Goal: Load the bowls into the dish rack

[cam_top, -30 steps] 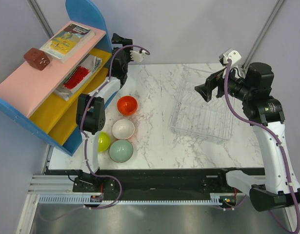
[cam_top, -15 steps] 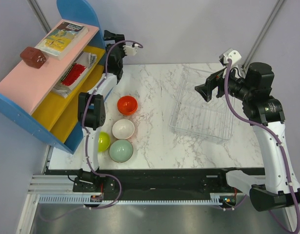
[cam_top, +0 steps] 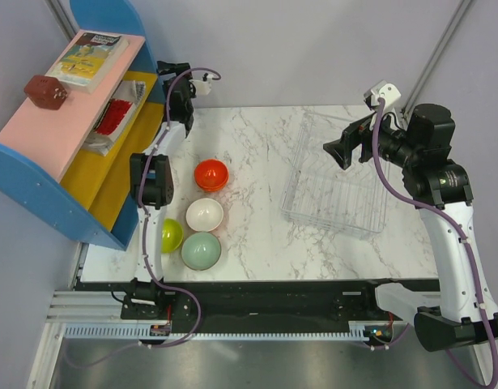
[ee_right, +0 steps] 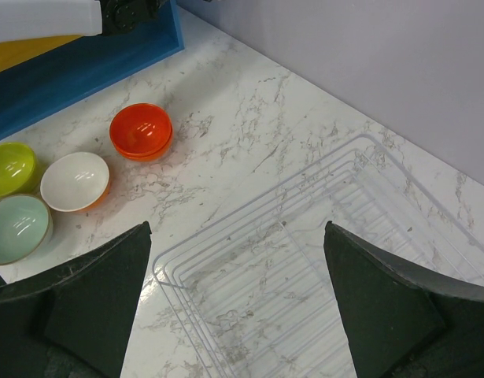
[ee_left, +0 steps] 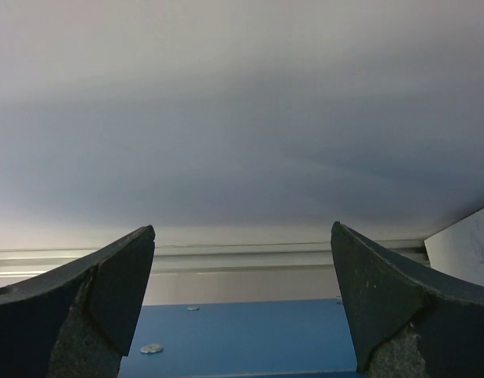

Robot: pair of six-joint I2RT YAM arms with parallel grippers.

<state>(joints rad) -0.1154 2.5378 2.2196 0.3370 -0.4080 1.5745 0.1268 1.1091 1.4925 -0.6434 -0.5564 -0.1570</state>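
Four bowls show at the table's left: a red-orange bowl that looks nested in a second one, a bowl that is white inside, a lime-yellow bowl and a pale grey-green bowl. The clear dish rack stands empty at the right. My left gripper is open at the back left, beside the shelf unit's blue panel. High above the rack's left side, my right gripper is open and holds nothing.
A blue, pink and yellow shelf unit stands aslant on the table's left end, carrying a book, a brown object and packets. A grey wall runs behind the table.
My left gripper has swung left along the back edge. The shelf unit has shifted left and turned with it. The right arm and the bowls have stayed put.
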